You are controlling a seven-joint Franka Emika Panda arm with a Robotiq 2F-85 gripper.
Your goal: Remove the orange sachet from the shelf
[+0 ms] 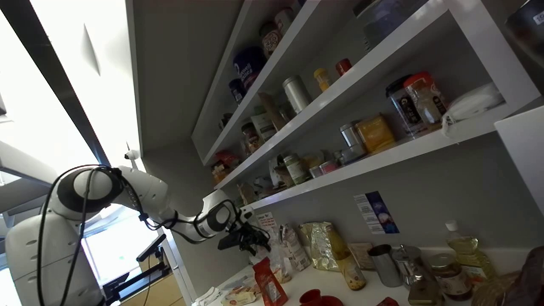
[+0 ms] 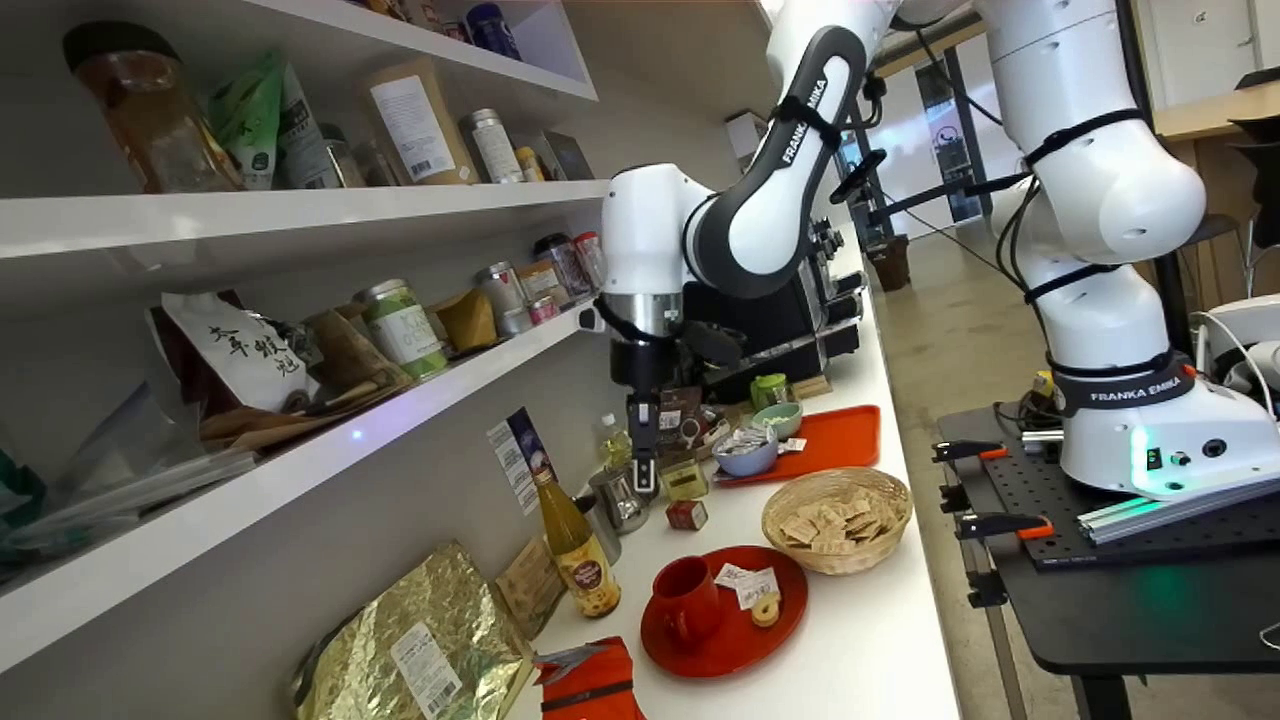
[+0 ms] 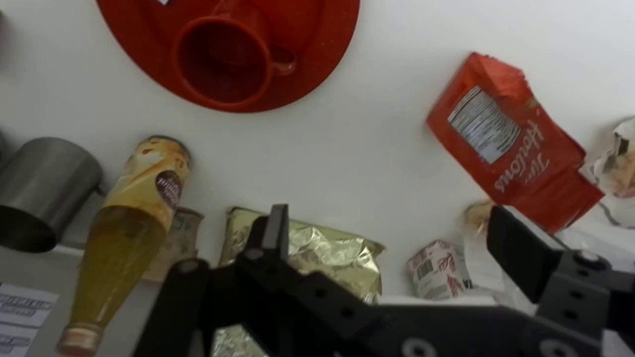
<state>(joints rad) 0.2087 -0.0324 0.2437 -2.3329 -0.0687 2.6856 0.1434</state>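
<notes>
Over the counter (image 3: 347, 158), the gripper (image 3: 389, 223) is held empty and spread wide, presumably for clearance. The red-orange bag (image 3: 511, 144), not the wanted sachet, is placed on it at the wrist view's right, below the shelf (image 2: 350, 435), where the orange sachet still is.

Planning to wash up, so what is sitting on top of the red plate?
The red plate holds a red mug, white paper slips and a small beige item. Whatever lies beneath them is covered and cannot be seen.
</notes>
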